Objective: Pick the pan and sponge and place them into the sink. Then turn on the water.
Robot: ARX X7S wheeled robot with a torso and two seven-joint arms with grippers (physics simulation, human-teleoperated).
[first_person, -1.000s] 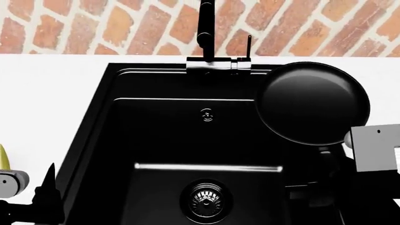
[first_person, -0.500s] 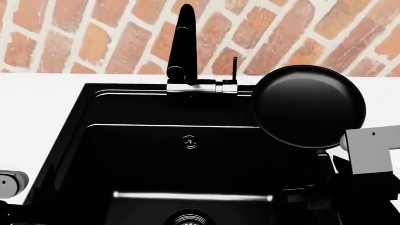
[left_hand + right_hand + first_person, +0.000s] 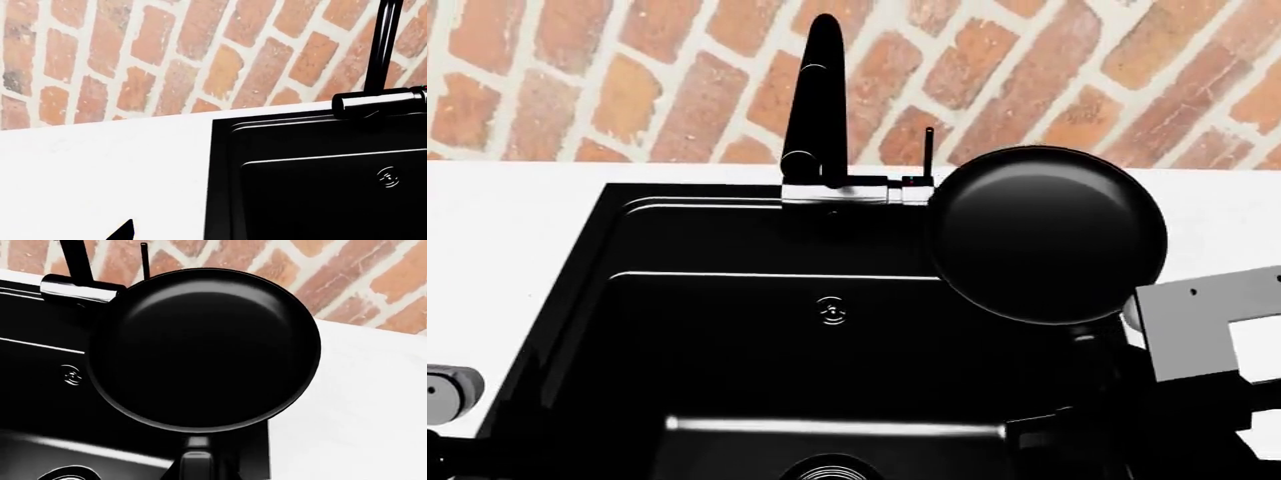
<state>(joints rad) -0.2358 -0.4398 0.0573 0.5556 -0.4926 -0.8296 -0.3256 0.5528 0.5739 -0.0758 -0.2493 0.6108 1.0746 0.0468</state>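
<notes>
The black pan [image 3: 1048, 235] hangs in the air over the right rear part of the black sink [image 3: 627, 215]. In the right wrist view the pan [image 3: 203, 347] fills the middle, and its handle [image 3: 197, 460] runs back into my right gripper [image 3: 197, 476], which is shut on it. In the head view that gripper is lost in the dark below the pan. Of my left gripper only one black fingertip [image 3: 123, 231] shows, far off centre over the white counter, with nothing held. The sponge is out of view.
A tall black faucet [image 3: 814, 100] with a thin lever [image 3: 928, 150] stands behind the sink, just left of the pan. The overflow fitting [image 3: 831, 312] and drain strainer [image 3: 827, 468] show in the basin. White counter [image 3: 507, 230] lies on both sides, a brick wall behind.
The pan has moved left, further over the sink and up to the faucet lever. The head view has tilted up, so the drain has slid to the bottom edge.
</notes>
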